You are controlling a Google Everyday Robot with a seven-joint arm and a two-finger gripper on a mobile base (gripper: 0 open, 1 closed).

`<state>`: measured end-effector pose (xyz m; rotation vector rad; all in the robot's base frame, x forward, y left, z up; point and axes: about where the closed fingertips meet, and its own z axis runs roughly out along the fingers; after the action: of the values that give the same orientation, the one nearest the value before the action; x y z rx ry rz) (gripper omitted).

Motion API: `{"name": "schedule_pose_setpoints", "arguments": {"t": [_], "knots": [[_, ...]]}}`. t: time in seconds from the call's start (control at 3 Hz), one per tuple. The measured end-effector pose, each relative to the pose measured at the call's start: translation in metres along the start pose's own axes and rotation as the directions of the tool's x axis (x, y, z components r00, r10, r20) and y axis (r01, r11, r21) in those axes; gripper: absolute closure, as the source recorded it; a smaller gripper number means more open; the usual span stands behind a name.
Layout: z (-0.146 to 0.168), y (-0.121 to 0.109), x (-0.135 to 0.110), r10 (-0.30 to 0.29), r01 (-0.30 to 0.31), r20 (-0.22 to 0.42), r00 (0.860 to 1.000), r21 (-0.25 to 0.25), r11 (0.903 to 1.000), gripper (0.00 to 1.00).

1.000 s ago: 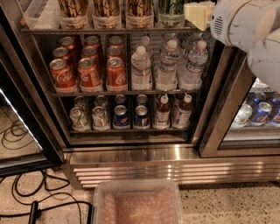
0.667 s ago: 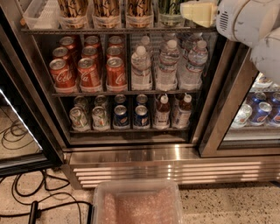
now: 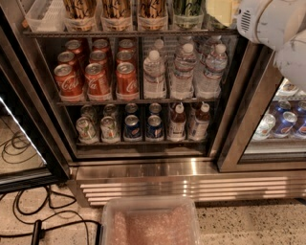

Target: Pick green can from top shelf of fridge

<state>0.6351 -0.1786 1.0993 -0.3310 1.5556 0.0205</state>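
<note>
The green can stands in a clear bin on the top shelf of the fridge, right of three brown-gold streaked cans. Only its lower part shows; its top is cut off by the upper edge of the view. My gripper, pale yellow on a white wrist, is at the top right, level with the top shelf and just right of the green can. I cannot tell whether it touches the can.
Red cola cans and water bottles fill the middle rack, with small cans and bottles below. The open door's dark frame stands left, a second glass door right. Cables and a clear bin lie on the floor.
My gripper and wrist have barely moved, staying beside the green can. The cans and bottles have not moved.
</note>
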Motion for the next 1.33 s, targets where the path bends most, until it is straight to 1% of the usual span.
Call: {"name": "schedule_pose_setpoints", "arguments": {"t": [0.33, 0.67, 1.33], "knots": [[0.008, -0.002, 0.0, 0.006, -0.006, 0.007, 1.0, -0.003, 1.0, 0.43], [0.017, -0.007, 0.001, 0.011, -0.011, 0.005, 1.0, 0.004, 0.9999, 0.4], [0.029, -0.025, -0.002, 0.016, -0.016, 0.007, 1.0, 0.041, 0.999, 0.37]]}}
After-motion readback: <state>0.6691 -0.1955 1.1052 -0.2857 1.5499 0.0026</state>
